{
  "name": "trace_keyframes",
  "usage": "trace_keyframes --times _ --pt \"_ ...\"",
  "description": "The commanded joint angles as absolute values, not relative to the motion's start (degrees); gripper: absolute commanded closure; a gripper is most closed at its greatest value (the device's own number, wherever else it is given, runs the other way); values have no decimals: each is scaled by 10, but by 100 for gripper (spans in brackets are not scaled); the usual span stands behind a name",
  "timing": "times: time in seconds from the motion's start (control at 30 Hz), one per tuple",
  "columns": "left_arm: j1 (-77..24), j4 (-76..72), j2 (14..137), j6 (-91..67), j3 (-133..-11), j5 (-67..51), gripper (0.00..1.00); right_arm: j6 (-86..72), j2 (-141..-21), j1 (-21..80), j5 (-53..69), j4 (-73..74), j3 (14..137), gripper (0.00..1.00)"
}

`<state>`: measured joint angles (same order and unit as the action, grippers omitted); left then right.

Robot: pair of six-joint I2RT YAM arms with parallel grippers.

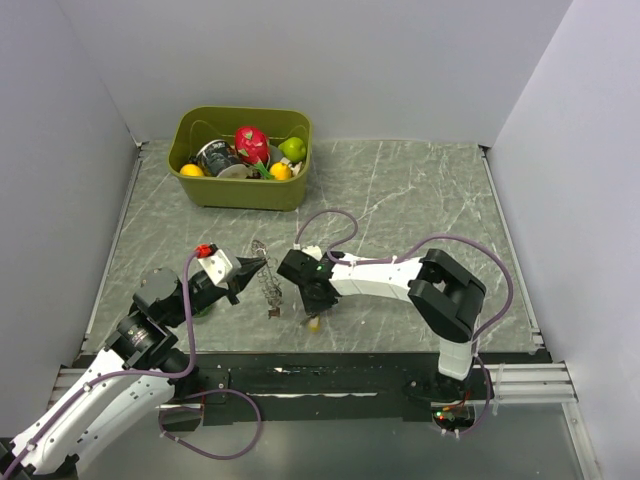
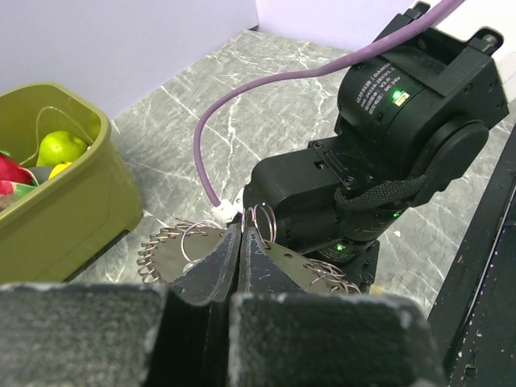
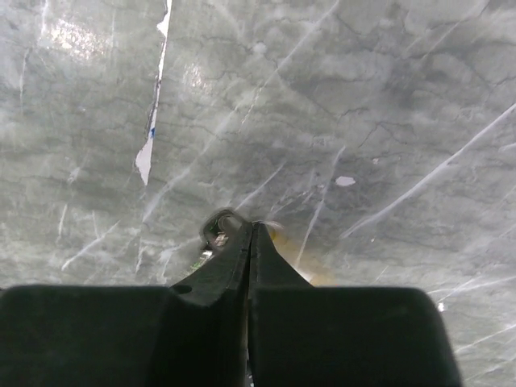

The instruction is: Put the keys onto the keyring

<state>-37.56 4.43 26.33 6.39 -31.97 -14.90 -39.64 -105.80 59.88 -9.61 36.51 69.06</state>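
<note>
The keyring point(image 1: 267, 283) is a long flat metal strip with many small wire loops along its edges, hanging from my left gripper point(image 1: 256, 268), which is shut on it. In the left wrist view the jaws pinch its flat metal piece point(image 2: 302, 266), with coiled wire point(image 2: 165, 242) at both sides and small loops point(image 2: 263, 221) at the tips. My right gripper point(image 1: 314, 303) points down just right of the ring. It is shut on a yellow-gold key point(image 1: 314, 322). In the right wrist view a small metal loop point(image 3: 218, 228) and a yellow blur point(image 3: 280, 235) show at the shut tips point(image 3: 252, 230). A small dark piece point(image 1: 274, 313) lies at the ring's lower end.
An olive bin point(image 1: 241, 188) with fruit and a can stands at the back left; it also shows in the left wrist view point(image 2: 64, 201). The right arm's purple cable point(image 1: 330, 222) loops over the marble table point(image 1: 420, 200). Grey walls enclose the table.
</note>
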Motion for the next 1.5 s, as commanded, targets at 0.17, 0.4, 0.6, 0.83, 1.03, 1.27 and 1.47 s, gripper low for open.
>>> trace_keyframes --times 0.17,0.4,0.6,0.83,1.03,1.27,1.47 --pt "-374 19 250 67 -347 -155 99 -402 -1003 600 -146 369 679 100" --pt "-374 18 249 66 -345 -157 99 -391 -924 600 -154 350 643 100" --pt "-374 11 251 64 -340 -162 99 -376 -891 595 -145 304 596 99" --pt "-374 8 255 60 -338 -173 99 -344 -859 551 -31 154 483 53" --pt "-373 5 259 59 -340 -179 99 -356 -824 505 57 48 404 31" --pt "-373 4 272 58 -342 -189 99 -365 -843 488 128 -33 375 32" --pt "-374 4 272 59 -343 -192 99 -374 -874 480 143 -51 372 46"
